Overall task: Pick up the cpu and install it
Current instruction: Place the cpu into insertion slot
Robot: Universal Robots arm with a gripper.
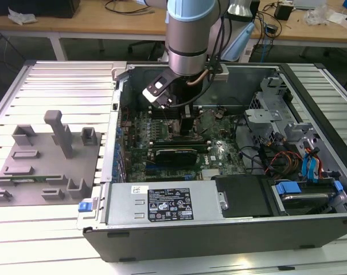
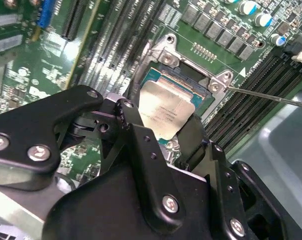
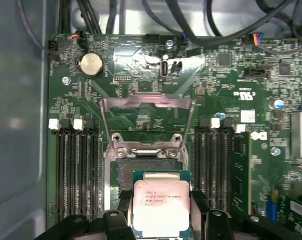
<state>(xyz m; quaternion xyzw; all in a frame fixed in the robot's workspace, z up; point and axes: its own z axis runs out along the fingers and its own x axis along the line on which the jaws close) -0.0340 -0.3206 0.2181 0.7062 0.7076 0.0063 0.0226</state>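
Right, exterior view, left to right: one grey fixture plate (image 1: 44, 154), then one open computer case (image 1: 219, 229), with one arm (image 1: 187, 34) dropping straight down into it, wrist vertical over the motherboard (image 1: 219, 152). In both wrist views: one cpu (image 3: 161, 210) lies flat, clamped in the gripper (image 3: 160, 200), one finger (image 3: 122, 201) on each side. It sits partly over one socket (image 3: 143, 170), whose load frame (image 3: 146, 102) is raised; can't tell if it touches. Two banks of memory slots (image 3: 78, 170) flank the socket.

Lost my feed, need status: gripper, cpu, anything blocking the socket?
Copy: gripper shut on cpu. Held over socket, seating unclear. Raised load frame, nothing across socket.
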